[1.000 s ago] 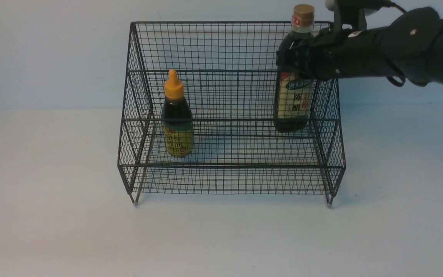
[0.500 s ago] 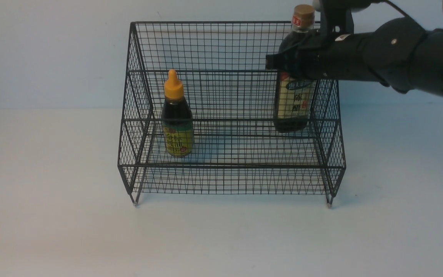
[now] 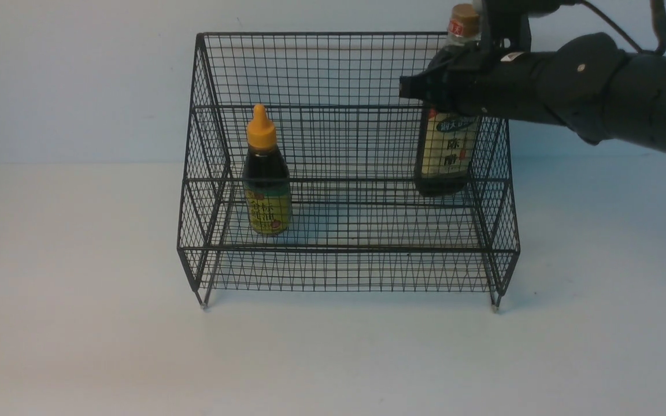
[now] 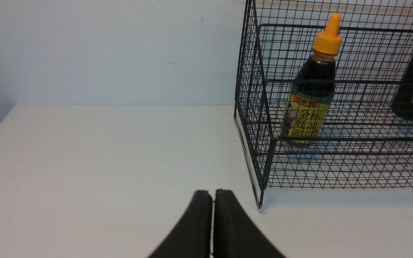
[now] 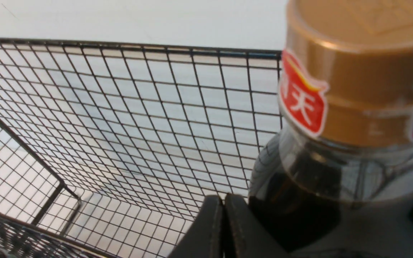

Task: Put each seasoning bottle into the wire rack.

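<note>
Looks like the tan-capped bottle (image 3: 446, 150) has just been nudged right and tipped a bit inside the wire rack (image 3: 347, 250), right gripper (image 3: 411, 86) closed with nothing pinched, so with both bottles in, probably only final straightening is left.

Seemingly matte-black, rounded arm (image 3: 576, 86), cabled.

white tabletop (image 3: 333, 358), black wire rack (image 3: 348, 249) standing directly on it
</note>
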Available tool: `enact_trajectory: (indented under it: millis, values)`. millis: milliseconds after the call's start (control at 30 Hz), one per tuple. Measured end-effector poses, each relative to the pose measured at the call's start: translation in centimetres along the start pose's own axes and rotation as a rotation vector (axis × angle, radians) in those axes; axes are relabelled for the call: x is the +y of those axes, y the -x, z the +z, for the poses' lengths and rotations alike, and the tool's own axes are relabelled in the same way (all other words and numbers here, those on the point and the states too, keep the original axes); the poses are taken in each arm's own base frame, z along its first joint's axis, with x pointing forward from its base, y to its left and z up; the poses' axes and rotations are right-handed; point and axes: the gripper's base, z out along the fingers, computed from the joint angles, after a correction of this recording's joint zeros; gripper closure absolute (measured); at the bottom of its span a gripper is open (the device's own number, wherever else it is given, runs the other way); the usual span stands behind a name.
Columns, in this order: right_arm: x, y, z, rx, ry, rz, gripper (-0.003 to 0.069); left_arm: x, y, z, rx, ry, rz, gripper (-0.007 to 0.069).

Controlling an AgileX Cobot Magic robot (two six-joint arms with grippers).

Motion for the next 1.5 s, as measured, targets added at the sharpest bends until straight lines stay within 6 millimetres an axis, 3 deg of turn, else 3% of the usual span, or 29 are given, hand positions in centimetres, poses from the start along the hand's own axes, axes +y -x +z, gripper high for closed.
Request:
enact_trajectory:
  millis: [133,267,367,500,667,767,933,1500]
  values:
    - [0.6,1.0,-0.7,0.008,0.039,-0.024,0.0673,0.0,0.0,0.0,0.0,0.0,0.0,0.0629]
    - [1.7,2.7,-3.1,0.017,0.095,-0.113,0.0673,0.0,0.0,0.0,0.0,0.0,0.0,0.0629]
    - [2.2,4.7,-6.2,-0.003,0.108,-0.215,0.0673,0.0,0.0,0.0,0.0,0.0,0.0,0.0629]
    - [1.5,5.1,-7.5,0.049,0.091,-0.25,0.0673,0.0,0.0,0.0,0.0,0.0,0.0,0.0629]
    - [0.6,3.6,-6.0,0.149,0.064,-0.236,0.0673,0.0,0.0,0.0,0.0,0.0,0.0,0.0629]
    - [0.0,2.1,-4.1,0.185,0.054,-0.218,0.0673,0.0,0.0,0.0,0.0,0.0,0.0,0.0629]
    - [-0.6,1.5,-2.5,0.146,0.025,-0.204,0.0673,0.0,0.0,0.0,0.0,0.0,0.0,0.0629]
    - [-1.3,0.1,0.1,0.105,-0.002,-0.111,0.0673,0.0,0.0,0.0,0.0,0.0,0.0,0.0629]
